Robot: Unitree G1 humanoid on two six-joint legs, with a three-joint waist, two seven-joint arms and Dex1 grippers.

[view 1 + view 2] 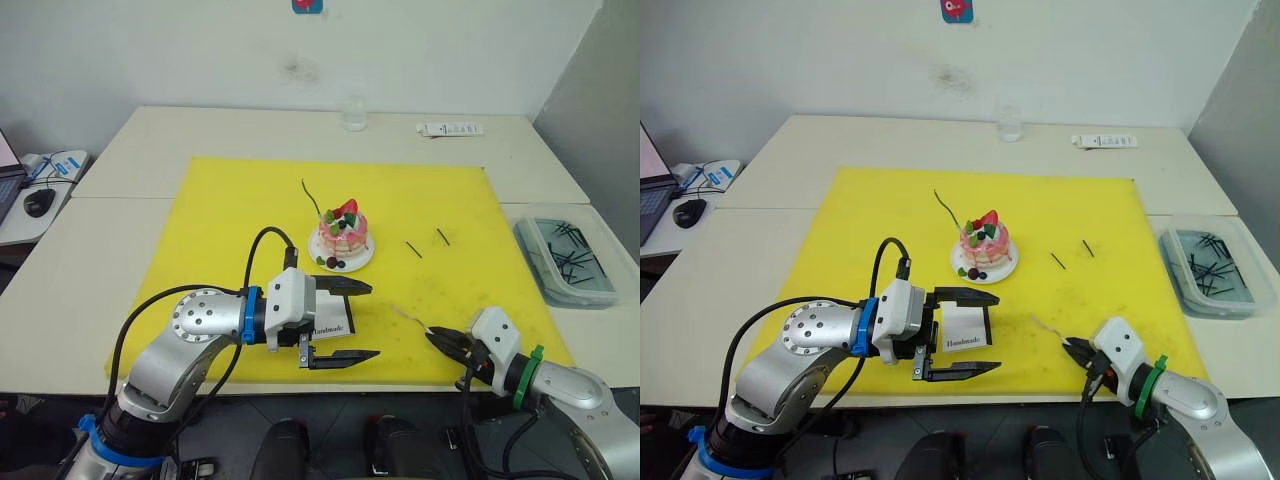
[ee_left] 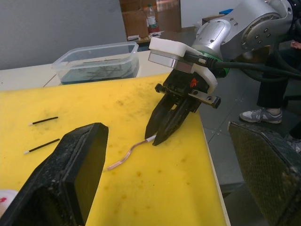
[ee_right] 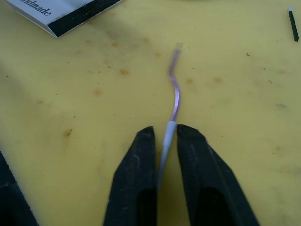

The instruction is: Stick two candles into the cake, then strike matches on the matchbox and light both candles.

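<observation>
Candle (image 3: 175, 84) between right gripper's closing fingers | left gripper (image 1: 345, 320) agape above matchbox (image 1: 330, 325)

Right gripper (image 3: 165, 141) closing on pale candle (image 3: 174, 89) lying on yellow mat (image 3: 94, 117); matchbox (image 3: 61, 12) corner beyond.

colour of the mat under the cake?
Yellow mat, with small brownish stains; clearest in the right wrist view.

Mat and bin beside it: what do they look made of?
Mat: probably rubber or soft plastic, matte yellow, lying flat, with brown stains showing in the right wrist view. Bin: clear, glossy plastic; its dark sticks show through the walls.
</observation>
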